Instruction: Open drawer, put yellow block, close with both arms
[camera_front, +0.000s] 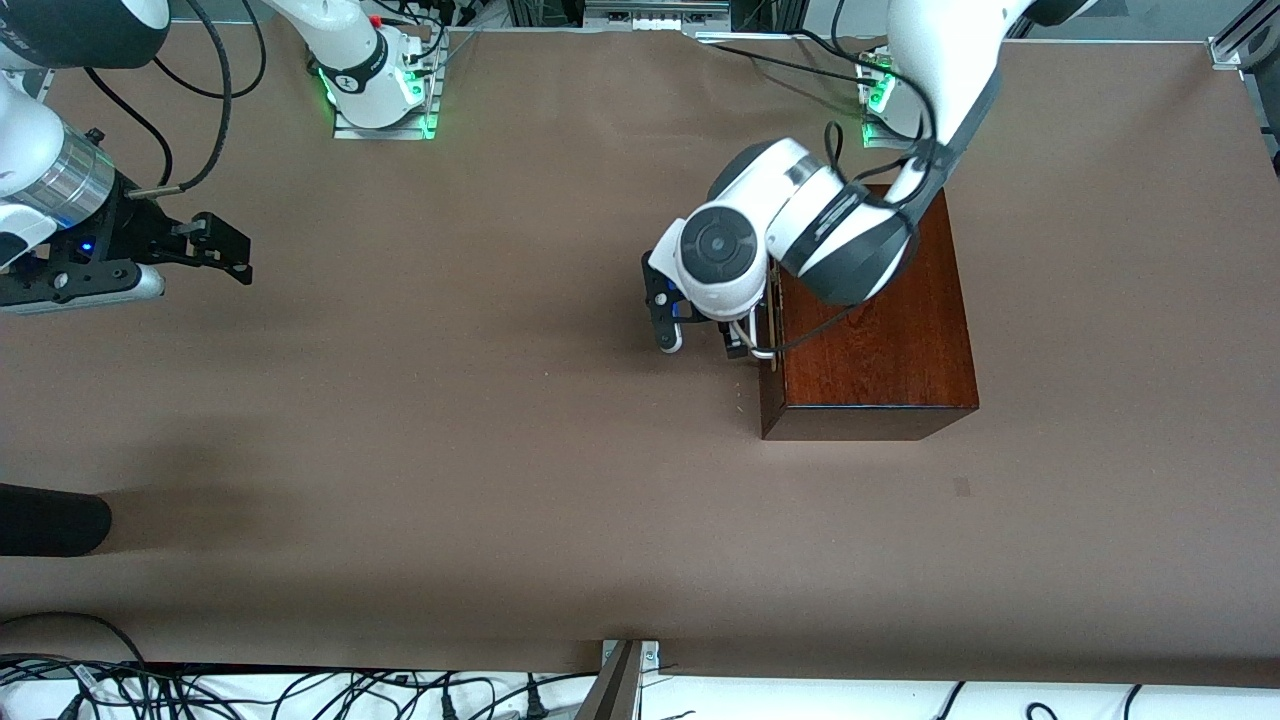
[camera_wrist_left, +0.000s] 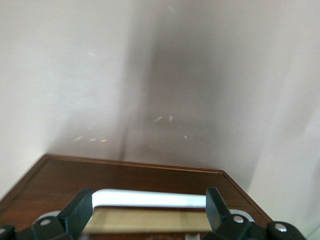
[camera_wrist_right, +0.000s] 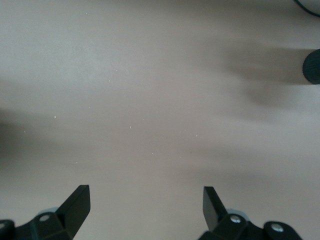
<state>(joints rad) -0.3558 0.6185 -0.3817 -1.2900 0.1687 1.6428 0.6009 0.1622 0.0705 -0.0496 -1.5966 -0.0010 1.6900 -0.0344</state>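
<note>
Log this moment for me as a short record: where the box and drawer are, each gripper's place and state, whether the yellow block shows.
box: glossy brown wooden box on the table, toward the left arm's end
drawer: appears shut or barely open; white handle at its front
left gripper: at the drawer front, fingers open and straddling the handle
right gripper: open, holds nothing, over bare table at the right arm's end; this arm waits
yellow block: not visible in any view
stage: drawer already pushed shut again
</note>
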